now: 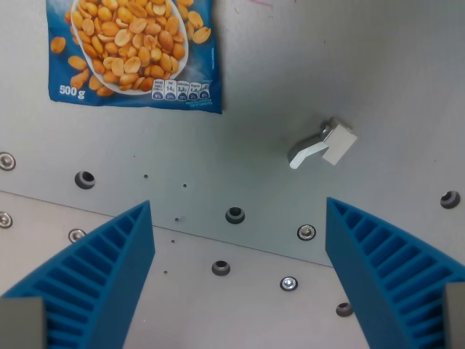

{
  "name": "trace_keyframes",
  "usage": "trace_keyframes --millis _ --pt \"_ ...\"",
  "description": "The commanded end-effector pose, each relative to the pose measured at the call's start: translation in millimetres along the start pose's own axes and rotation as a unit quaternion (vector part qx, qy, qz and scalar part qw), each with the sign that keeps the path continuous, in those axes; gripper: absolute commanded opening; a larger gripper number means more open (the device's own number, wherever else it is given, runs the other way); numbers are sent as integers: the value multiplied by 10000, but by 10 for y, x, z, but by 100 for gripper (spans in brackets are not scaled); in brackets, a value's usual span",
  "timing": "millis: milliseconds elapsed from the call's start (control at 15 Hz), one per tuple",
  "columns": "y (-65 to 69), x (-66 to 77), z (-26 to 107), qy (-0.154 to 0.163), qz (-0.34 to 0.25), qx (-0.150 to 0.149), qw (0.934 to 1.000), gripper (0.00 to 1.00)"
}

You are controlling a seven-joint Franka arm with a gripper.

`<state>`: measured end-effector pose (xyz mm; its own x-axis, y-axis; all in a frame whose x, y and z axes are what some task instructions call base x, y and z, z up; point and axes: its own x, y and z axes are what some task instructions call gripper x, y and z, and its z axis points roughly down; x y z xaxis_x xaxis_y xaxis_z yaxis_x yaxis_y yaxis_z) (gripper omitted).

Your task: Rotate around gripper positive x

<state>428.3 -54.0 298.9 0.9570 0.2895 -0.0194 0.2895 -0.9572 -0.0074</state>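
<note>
wrist view | gripper [238, 280] spread wide, blue ribbed fingers [94, 280] at both lower corners, nothing held | bare metal plate [254, 109] with bolt holes lies open between them | peanut bag [134, 51] flat at upper left, cut by the top edge | small grey bracket [325, 143] alone toward the wrist view's right, well apart from the bag
</note>
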Motion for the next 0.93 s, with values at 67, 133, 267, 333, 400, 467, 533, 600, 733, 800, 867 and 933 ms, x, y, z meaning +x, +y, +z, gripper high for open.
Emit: trace_keyframes --millis 67,133,267,333,400,467,533,600,733,800,867,933 --pt "2 0 -29 33 -1 54 10000 100" --pt "2 0 -29 33 -1 121 9999 100" --pt "2 0 -29 33 -2 254 9997 100" --pt "2 0 -29 33 -2 321 9995 100" --pt "2 0 -29 33 -2 388 9992 100" --pt "2 0 -29 33 -2 454 9990 100" --pt "2 0 -29 33 -2 521 9986 100" --pt "2 0 -29 33 -3 587 9983 100" --pt "2 0 -29 33 -3 720 9974 100" --pt "2 0 -29 33 -3 787 9969 100" --pt "2 0 -29 33 -4 853 9963 100" --pt "2 0 -29 33 -4 920 9958 100"
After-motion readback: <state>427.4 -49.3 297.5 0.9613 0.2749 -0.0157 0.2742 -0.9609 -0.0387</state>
